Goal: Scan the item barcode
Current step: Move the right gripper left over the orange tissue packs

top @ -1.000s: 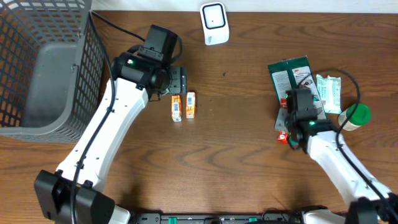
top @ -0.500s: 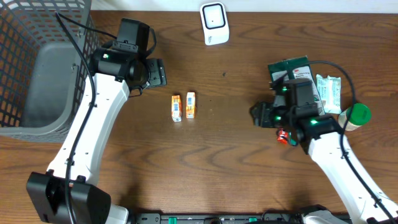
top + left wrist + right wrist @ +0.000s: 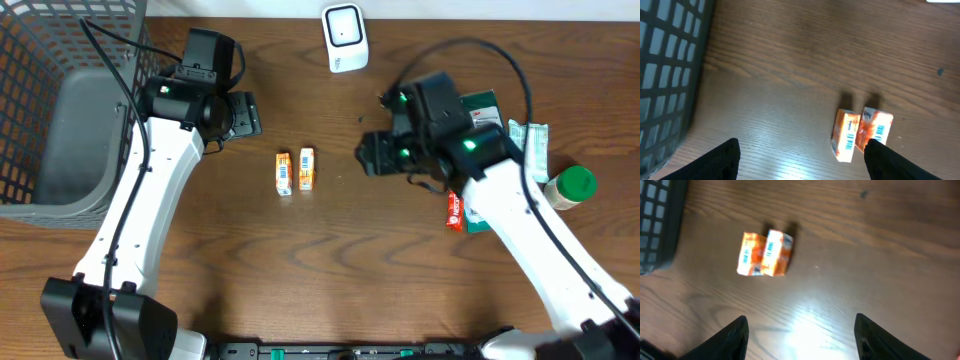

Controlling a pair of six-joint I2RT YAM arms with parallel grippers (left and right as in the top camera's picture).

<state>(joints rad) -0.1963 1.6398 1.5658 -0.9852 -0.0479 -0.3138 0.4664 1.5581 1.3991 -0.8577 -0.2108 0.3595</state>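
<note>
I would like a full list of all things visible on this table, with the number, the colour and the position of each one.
small cardboard boxes with barcodes: two, orange, side by side near the table's middle
upright scanner unit: one, white, top edge, centre
plastic basket: one, grey, top left corner
flat printed package: one, dark green, right side, partly hidden by the right arm
sachet: one, white with green print, right of the package
round container: one, green lid, near the right edge
small packet: one, red, below the package
wooden table: one, brown
left gripper: one, black, open, empty, left of the boxes
right gripper: one, black, open, empty, right of the boxes
</note>
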